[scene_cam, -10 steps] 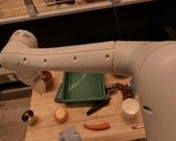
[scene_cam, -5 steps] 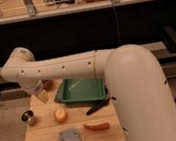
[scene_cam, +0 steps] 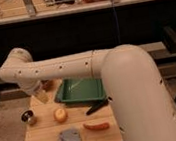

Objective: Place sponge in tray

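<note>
The green tray sits at the back middle of the wooden table, with its right side partly behind my arm. My gripper hangs below the arm's wrist, just left of the tray's left edge and above the table's back left corner. A pale yellowish piece shows at its tip. I cannot tell whether it is the sponge or part of the gripper. No other clear sponge is in view.
On the table are a small metal object at the left, a round yellow fruit, a grey-blue cloth at the front, an orange carrot-like item and a black object. My white arm fills the right side. A dark counter stands behind.
My arm's bulk has come closer and now covers the table's right side, hiding the white cup. The gripper has stayed just left of the tray's left rim, but is lower.
</note>
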Robot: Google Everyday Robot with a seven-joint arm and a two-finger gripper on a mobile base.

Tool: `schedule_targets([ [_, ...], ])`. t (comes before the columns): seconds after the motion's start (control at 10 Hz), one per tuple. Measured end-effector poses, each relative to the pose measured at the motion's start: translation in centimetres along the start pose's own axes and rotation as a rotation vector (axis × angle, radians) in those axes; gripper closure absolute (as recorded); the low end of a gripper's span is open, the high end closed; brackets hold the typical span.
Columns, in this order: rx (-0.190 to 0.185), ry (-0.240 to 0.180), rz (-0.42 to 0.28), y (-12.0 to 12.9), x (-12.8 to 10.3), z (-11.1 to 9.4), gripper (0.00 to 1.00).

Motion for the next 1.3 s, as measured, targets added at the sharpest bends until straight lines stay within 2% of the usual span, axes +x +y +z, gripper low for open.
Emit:
schedule_targets([
  [0.2,-0.025,0.010,0.004,1.0,-1.8,1.6,0.35],
  [0.5,-0.029,-0.005,0.033,1.3,-1.3,5.3,0.35],
  [0.8,-0.037,0.015,0.074,0.8,1.2,8.5,0.35],
  [1.0,-0.057,0.060,0.100,0.4,4.0,10.3,0.35],
  [1.2,-0.071,0.055,0.130,0.7,6.6,11.6,0.35],
  [1.3,-0.068,0.032,0.148,0.8,7.6,11.6,0.35],
])
